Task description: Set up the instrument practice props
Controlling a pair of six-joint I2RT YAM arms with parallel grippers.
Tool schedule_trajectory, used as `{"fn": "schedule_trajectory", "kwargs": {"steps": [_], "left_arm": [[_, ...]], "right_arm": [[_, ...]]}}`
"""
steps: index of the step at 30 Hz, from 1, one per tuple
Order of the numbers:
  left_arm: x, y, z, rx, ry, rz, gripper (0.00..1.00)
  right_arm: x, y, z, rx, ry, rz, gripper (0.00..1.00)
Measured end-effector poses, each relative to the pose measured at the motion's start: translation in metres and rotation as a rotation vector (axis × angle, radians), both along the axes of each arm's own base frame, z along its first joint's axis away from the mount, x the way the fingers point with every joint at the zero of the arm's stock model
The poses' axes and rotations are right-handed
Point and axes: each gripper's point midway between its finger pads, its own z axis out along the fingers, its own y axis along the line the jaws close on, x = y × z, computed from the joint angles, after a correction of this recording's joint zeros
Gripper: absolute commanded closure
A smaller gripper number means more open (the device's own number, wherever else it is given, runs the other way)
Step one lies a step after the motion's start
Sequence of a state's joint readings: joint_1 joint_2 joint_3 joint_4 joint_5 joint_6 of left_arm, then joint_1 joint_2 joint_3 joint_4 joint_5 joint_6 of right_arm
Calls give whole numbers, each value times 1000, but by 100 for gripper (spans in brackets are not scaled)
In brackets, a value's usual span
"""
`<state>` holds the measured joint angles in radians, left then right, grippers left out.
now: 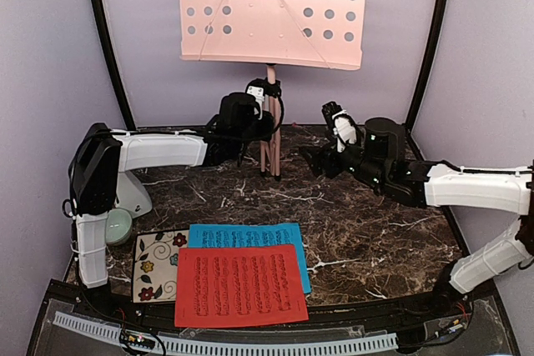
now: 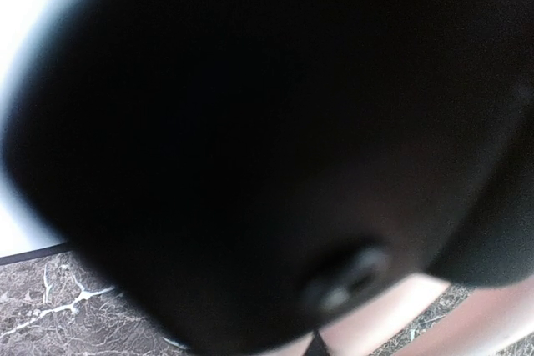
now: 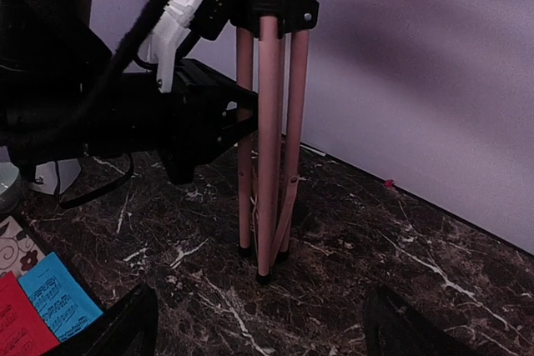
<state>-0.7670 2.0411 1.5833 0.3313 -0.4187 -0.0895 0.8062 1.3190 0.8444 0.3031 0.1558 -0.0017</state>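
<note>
The pale pink music stand (image 1: 272, 12) stands upright at the back of the table, its three legs (image 3: 269, 181) folded close together. My left gripper (image 1: 264, 126) reaches in from the left and is shut on the stand just below its black collar (image 3: 282, 7). A dark blur fills the left wrist view, with a strip of pink leg (image 2: 392, 323) at the bottom. My right gripper (image 3: 263, 331) is open, over the table and facing the legs from the right without touching them. The red sheet (image 1: 240, 285) lies partly over the blue sheet (image 1: 250, 235). The white metronome (image 1: 133, 196) stands at the left.
A floral tile (image 1: 154, 266) lies left of the sheets. A pale green bowl (image 1: 118, 224) sits by the left arm's base. The dark marble table (image 1: 367, 239) is bordered by purple walls at the back and sides.
</note>
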Motion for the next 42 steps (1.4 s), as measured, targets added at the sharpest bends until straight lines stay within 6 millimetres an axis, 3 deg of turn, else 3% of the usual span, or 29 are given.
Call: {"fn": "schedule_trajectory", "kwargs": {"steps": [8,12,22,35,39,42], "left_arm": [[0,0,0,-2,3,-2,100],[0,0,0,-3,5,-5,100],[-1,0,1,-4,7,-9,100],[-2,-1,1,-6,10,-12,100],[-2,-1,1,-6,11,-13,100],[-2,-1,1,-6,10,-12,100]], "right_arm": [[63,24,-41,95,46,32,32],[83,49,-43,110,30,73,35],[111,77,-18,133,-56,106,45],[129,91,-50,71,-23,110,65],[135,93,-48,65,-22,102,79],[135,94,-48,54,-22,102,96]]}}
